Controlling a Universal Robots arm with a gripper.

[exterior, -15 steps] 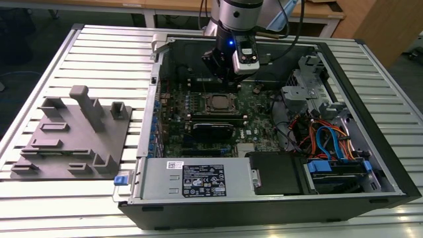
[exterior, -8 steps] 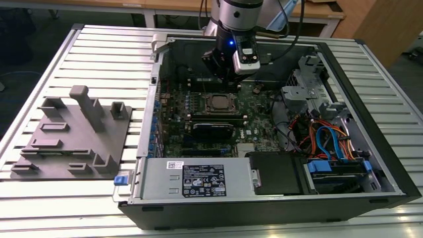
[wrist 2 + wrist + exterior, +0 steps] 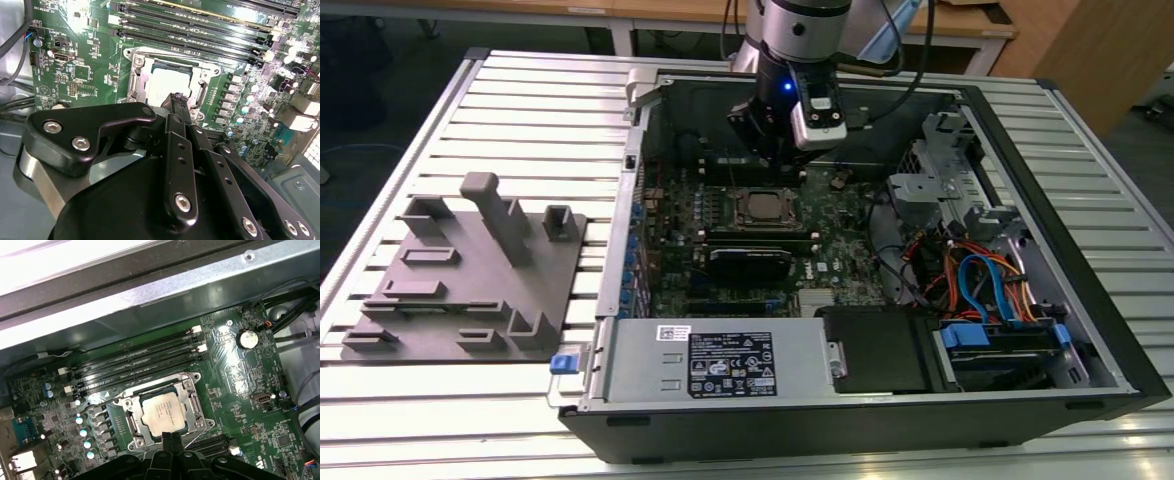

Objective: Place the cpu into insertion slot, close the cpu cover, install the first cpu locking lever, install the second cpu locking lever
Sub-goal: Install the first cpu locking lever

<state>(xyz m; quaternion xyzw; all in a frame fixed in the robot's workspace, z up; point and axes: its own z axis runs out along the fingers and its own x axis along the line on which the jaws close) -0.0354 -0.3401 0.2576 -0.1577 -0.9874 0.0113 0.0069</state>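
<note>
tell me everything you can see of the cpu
The cpu is a small, flat, square chip with a dull silver-grey metal top bearing faint print. It lies level in the middle of the green board, framed by the silver cover, whose square window leaves its top bare. The gripper, fingers shut, hangs at one edge of it; whether it touches the chip cannot be told.

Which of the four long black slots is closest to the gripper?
The slot bordering the cpu cover, by the gripper; the other three lie beyond it, toward the case wall.
</note>
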